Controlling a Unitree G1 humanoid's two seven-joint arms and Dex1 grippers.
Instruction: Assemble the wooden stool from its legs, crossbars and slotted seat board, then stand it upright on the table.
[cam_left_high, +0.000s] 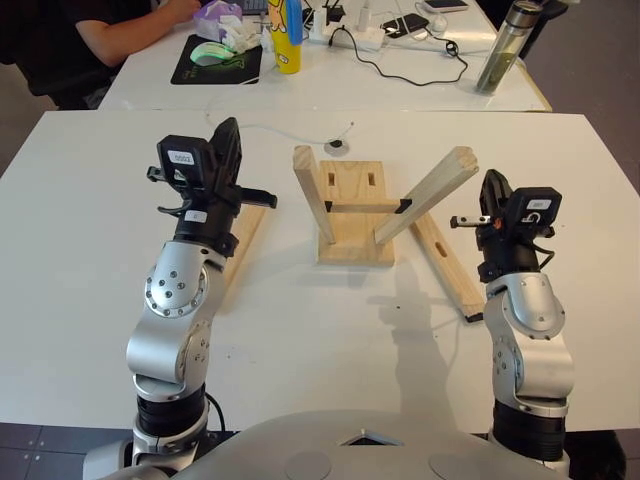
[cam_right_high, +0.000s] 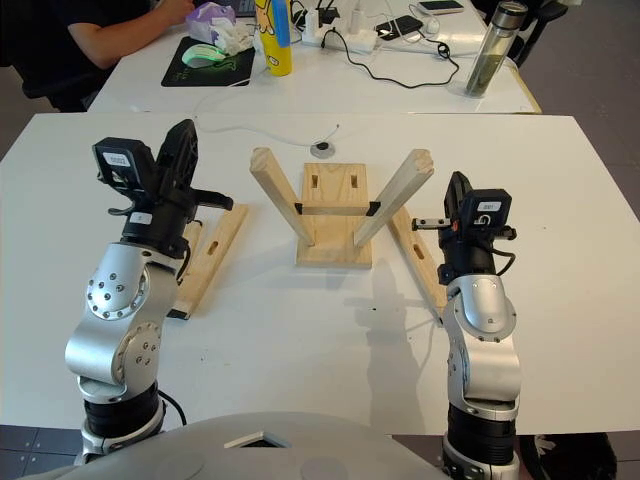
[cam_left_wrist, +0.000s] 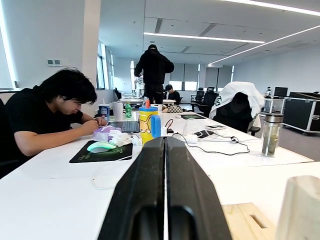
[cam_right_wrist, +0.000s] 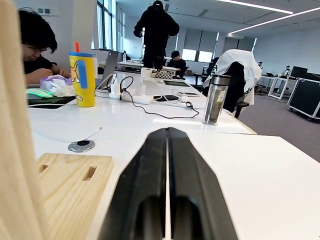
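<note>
The left tool (cam_left_high: 230, 132), its 2 tapered black fingers pressed flat together on nothing, is held above the smooth white worktop (cam_left_high: 90, 220), near a loose pale-wood leg (cam_right_high: 212, 250) lying flat. The right tool (cam_left_high: 491, 182), likewise closed and empty, is just beside a second loose leg (cam_left_high: 452, 268), also flat. Between them lies the rectangular seat board (cam_left_high: 355, 240), light unfinished timber cut with 2 small rectangular slots. From it a left upright leg (cam_left_high: 312, 195) and a right upright leg (cam_left_high: 430, 193), both square-sectioned, splay in a V, joined by a thin crossbar (cam_left_high: 362, 207).
</note>
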